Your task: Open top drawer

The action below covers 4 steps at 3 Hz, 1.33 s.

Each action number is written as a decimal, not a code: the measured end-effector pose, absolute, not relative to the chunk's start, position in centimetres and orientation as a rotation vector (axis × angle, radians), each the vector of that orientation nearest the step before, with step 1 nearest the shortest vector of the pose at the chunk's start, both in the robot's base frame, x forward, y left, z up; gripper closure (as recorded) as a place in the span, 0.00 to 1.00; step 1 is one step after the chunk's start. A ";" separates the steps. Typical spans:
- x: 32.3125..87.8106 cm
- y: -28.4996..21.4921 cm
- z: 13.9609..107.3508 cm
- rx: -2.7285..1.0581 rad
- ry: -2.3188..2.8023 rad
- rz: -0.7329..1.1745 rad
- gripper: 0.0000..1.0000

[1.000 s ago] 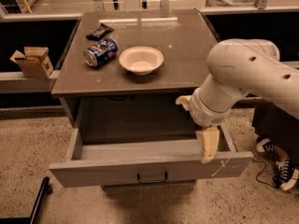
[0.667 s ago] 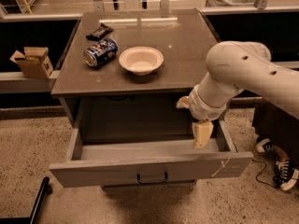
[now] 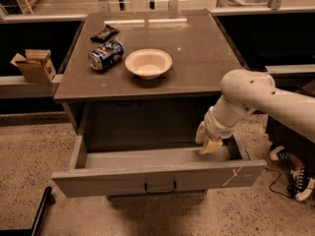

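The top drawer [image 3: 123, 180] is pulled far out from under the grey table top. It is wide and grey, with a small dark bail handle [image 3: 160, 187] on its flat front and a pale scratch [image 3: 232, 177] near the right end. Its inside looks bare. My gripper [image 3: 206, 141] hangs from the white arm over the drawer's right front part, above the drawer floor and apart from the handle.
On the table top [image 3: 197, 48] stand a white bowl [image 3: 148, 63], a blue can lying on its side [image 3: 105, 55] and a dark wrapper [image 3: 104, 32]. A cardboard box [image 3: 33, 65] sits on a ledge at left. Sneakers [image 3: 294, 172] lie on the floor at right.
The arm has moved down and drawn back from the drawer's front right corner toward the rear of the drawer. The drawer stays open in the same place.
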<state>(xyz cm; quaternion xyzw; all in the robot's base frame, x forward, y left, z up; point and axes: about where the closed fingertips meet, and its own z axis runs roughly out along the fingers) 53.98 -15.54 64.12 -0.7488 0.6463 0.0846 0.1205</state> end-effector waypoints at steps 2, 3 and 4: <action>49.7 -16.6 60.8 -2.213 2.004 0.306 0.16; 49.3 -16.5 61.1 -2.220 2.004 0.311 0.00; 46.1 -15.9 62.6 -2.262 2.006 0.339 0.00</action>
